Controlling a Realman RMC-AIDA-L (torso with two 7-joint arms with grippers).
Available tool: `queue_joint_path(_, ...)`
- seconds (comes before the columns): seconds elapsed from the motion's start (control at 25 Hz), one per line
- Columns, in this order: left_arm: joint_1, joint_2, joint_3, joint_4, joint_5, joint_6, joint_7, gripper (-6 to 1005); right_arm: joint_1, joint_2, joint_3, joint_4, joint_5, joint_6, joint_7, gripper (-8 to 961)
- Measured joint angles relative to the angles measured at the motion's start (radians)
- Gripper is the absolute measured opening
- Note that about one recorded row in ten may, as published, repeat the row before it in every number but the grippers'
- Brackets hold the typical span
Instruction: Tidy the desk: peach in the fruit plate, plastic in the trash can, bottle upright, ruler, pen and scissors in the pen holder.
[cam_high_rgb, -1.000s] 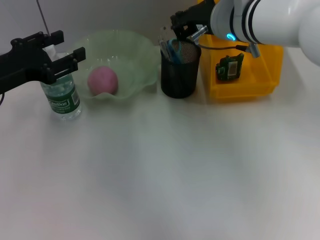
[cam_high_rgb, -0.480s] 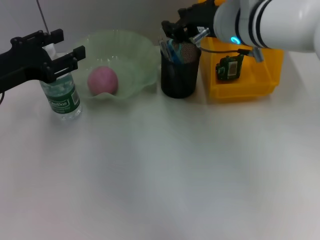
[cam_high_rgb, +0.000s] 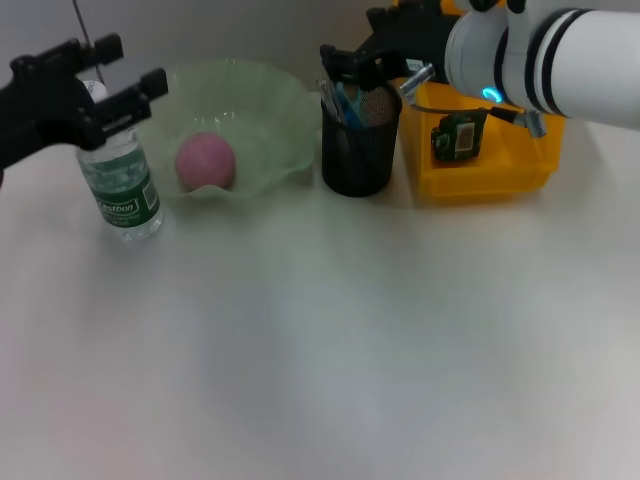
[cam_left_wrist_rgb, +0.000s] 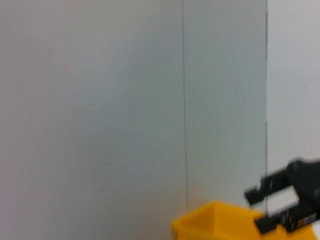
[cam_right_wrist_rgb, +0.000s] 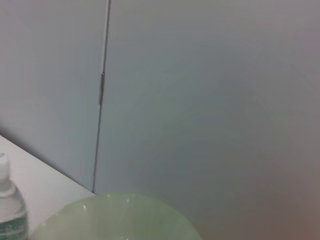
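Pen holder (cam_high_rgb: 358, 150): black mesh cup, upright on tabletop (cam_high_rgb: 330, 340), approx. centre of the back row; blue-handled items stand inside, tips above rim. All positions below are ref. the pen holder.

Peach (cam_high_rgb: 205, 160): left of holder, lying in green fruit plate (cam_high_rgb: 262, 112); plate rim is just beside holder.

Bottle (cam_high_rgb: 119, 185): further left, beyond plate, upright on tabletop, green label facing front.

Yellow bin (cam_high_rgb: 500, 160): just right of holder; a green circuit board (cam_high_rgb: 459, 136) lies inside.

Right gripper (cam_high_rgb: 352, 62): directly above holder's rim, w/ white arm running off to the right. Fingers' opening and hold: apart, nothing held.

Left gripper (cam_high_rgb: 128, 83): far left, level w/ bottle's cap. Fingers spread apart, both in front of the bottle, not clamped on it.

Right wrist view shows bottle top (cam_right_wrist_rgb: 10, 205) and plate rim (cam_right_wrist_rgb: 120, 217) against a grey wall.
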Motion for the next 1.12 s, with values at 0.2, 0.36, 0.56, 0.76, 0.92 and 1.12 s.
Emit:
queue_joint_path(0.2,0.013,0.0,-0.032,-0.016,-0.115,0.095,0.065,663,-0.037,-0.003,0.043,-0.014,0.335,0.0,-0.27,660)
queue_joint_path(0.36,0.016,0.002,-0.034,-0.032,-0.175,0.156,0.095,663,-0.082,-0.004,0.125,-0.007,0.757,-0.085,-0.616,659)
queue_joint_path(0.56,0.023,0.007,-0.033,-0.032,-0.164,0.205,0.095,663,-0.11,-0.005,0.328,0.088,1.115,-0.375,-0.914,659)
queue_joint_path(0.76,0.031,0.014,-0.032,-0.034,-0.095,0.267,0.116,663,-0.107,-0.005,0.527,0.228,1.176,-0.657,-1.088,659)
queue_joint_path(0.92,0.039,0.014,-0.032,-0.034,-0.015,0.305,0.137,663,-0.121,-0.01,0.639,0.298,1.114,-0.818,-1.243,659)
queue_joint_path(1.12,0.039,0.019,-0.025,-0.027,0.078,0.373,0.15,663,-0.1,-0.03,0.718,0.389,0.996,-0.92,-1.326,660)
